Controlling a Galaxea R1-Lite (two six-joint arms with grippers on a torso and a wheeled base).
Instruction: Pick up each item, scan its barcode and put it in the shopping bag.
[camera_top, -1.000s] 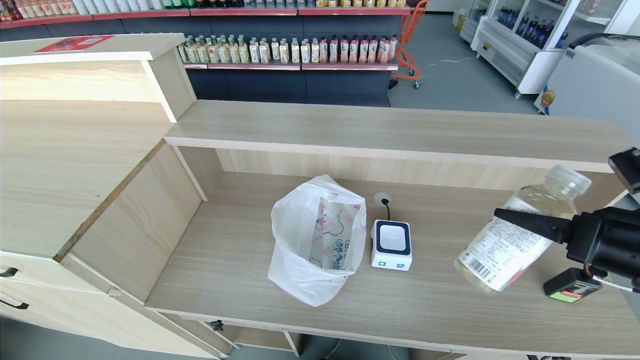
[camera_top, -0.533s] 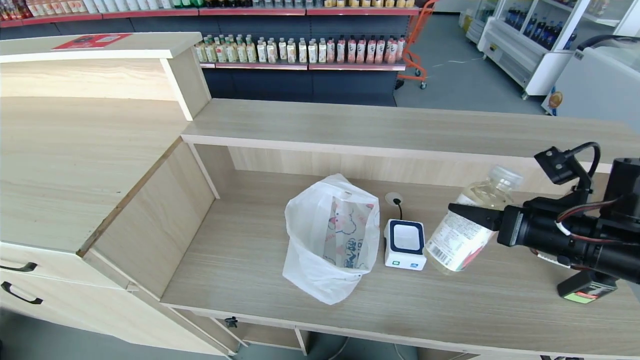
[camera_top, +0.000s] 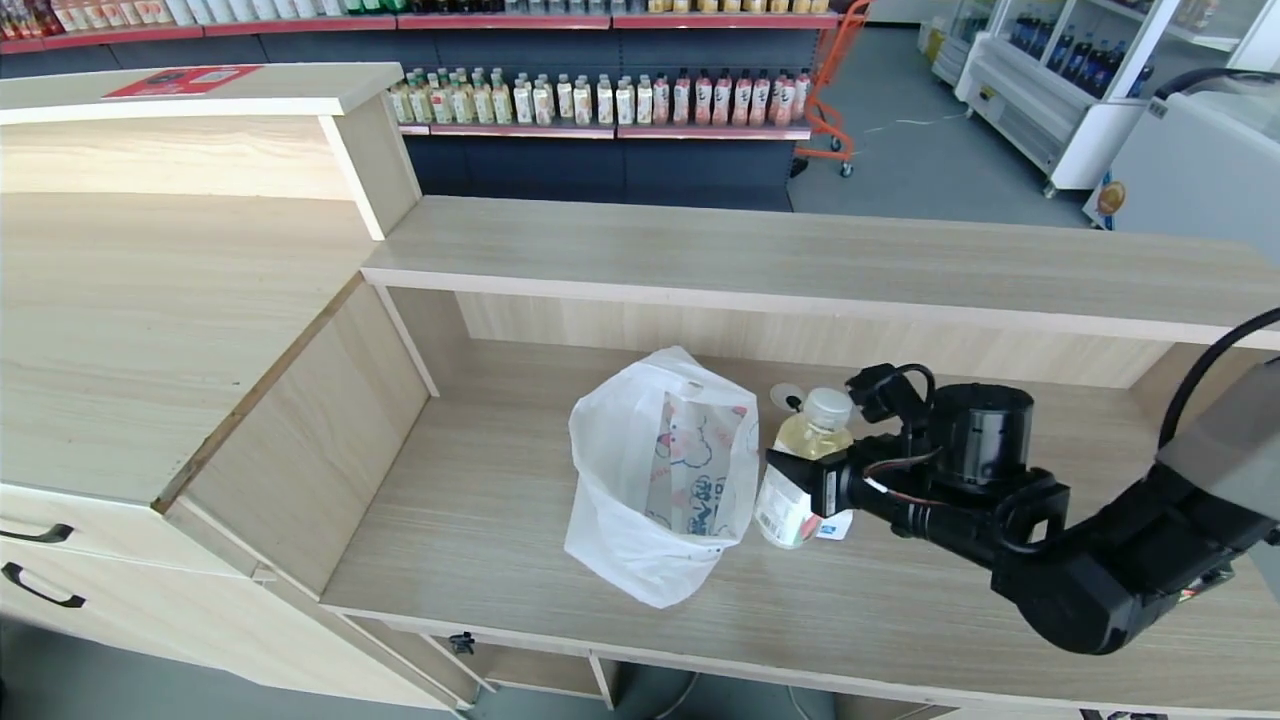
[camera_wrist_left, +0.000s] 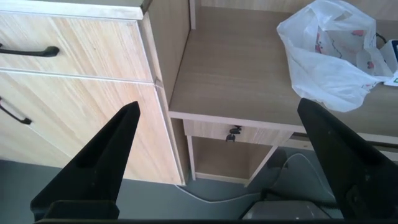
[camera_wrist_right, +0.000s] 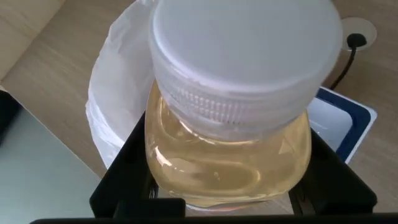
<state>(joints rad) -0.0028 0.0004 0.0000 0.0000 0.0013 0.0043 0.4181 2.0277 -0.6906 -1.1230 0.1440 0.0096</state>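
A clear bottle (camera_top: 803, 470) of pale yellow liquid with a white cap (camera_wrist_right: 245, 56) hangs nearly upright, label side out, with my right gripper (camera_top: 800, 478) shut on its body. It hovers over the white and blue scanner (camera_wrist_right: 341, 122), right beside the white shopping bag (camera_top: 640, 480). The bag stands open on the counter with print showing on its inner wall. The bottle hides most of the scanner in the head view. My left gripper (camera_wrist_left: 214, 162) is open and holds nothing, high in front of the counter's left end, by the drawers (camera_wrist_left: 68, 74).
A raised wooden shelf (camera_top: 800, 250) runs along the back of the counter (camera_top: 480, 520), and a tall side panel (camera_top: 300, 430) closes it on the left. A cable grommet (camera_top: 785, 395) sits behind the scanner. Bare counter lies in front of the bag.
My right arm has carried the bottle leftward from the counter's right side to above the scanner, turning it more upright. The head camera shifted slightly early on.
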